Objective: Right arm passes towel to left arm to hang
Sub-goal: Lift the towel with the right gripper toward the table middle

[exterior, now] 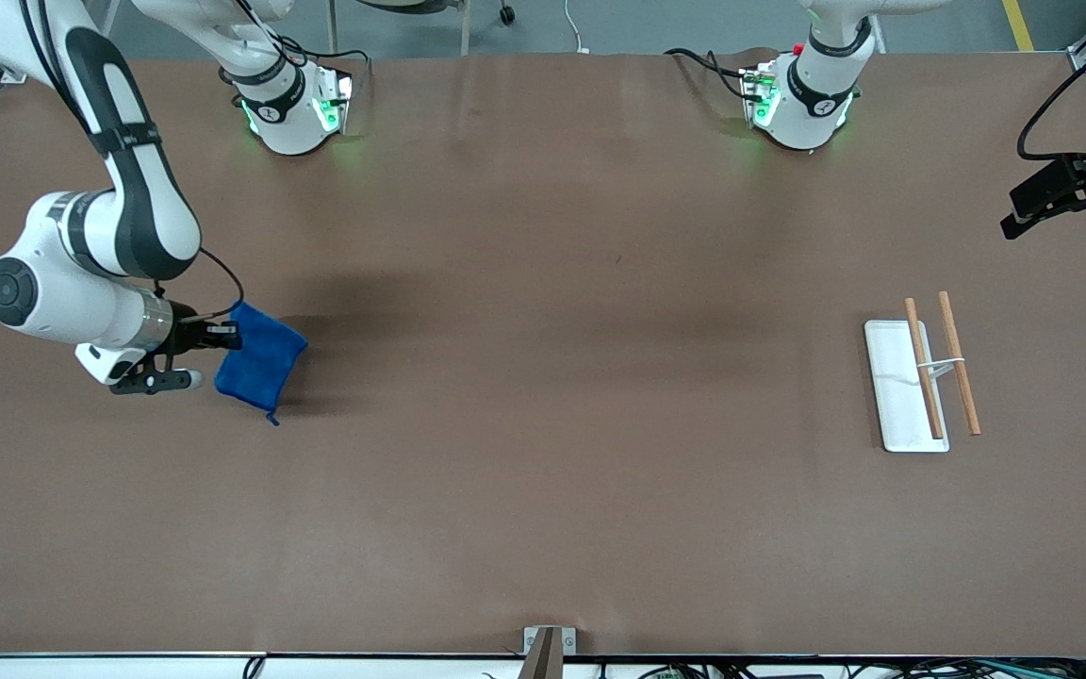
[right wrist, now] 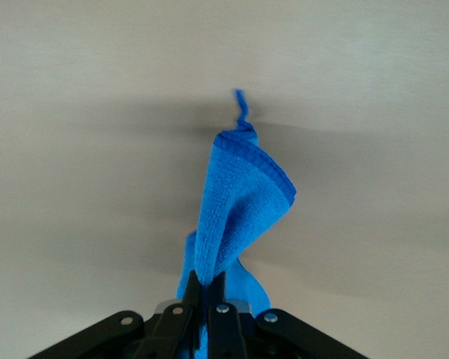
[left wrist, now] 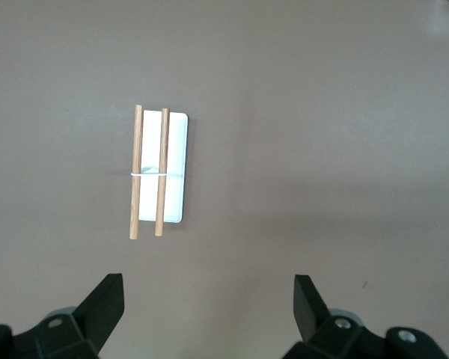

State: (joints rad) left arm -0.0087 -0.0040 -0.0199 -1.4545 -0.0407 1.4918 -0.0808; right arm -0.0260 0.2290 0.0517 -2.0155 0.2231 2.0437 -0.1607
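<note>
Step in hand, as we read it: pickup done, handover not yet begun. Right gripper (exterior: 222, 336) clamped on edge of towel (exterior: 263, 358), cloth hanging folded from fingers at right arm's end of table (exterior: 543, 528), loop (right wrist: 241, 112) dangling. Left gripper (left wrist: 208, 295) spread wide, nothing in it, waiting up over rack (exterior: 920, 382) at left arm's end. Next, we judge: carry towel toward mid-table, present free edge w/ clear gap so left can pinch w/o fouling right's fingers.

Even overhead lighting is seen; soft shadows are cast on the table (exterior: 543, 471) beneath the towel (exterior: 262, 356); no glare is noted.
</note>
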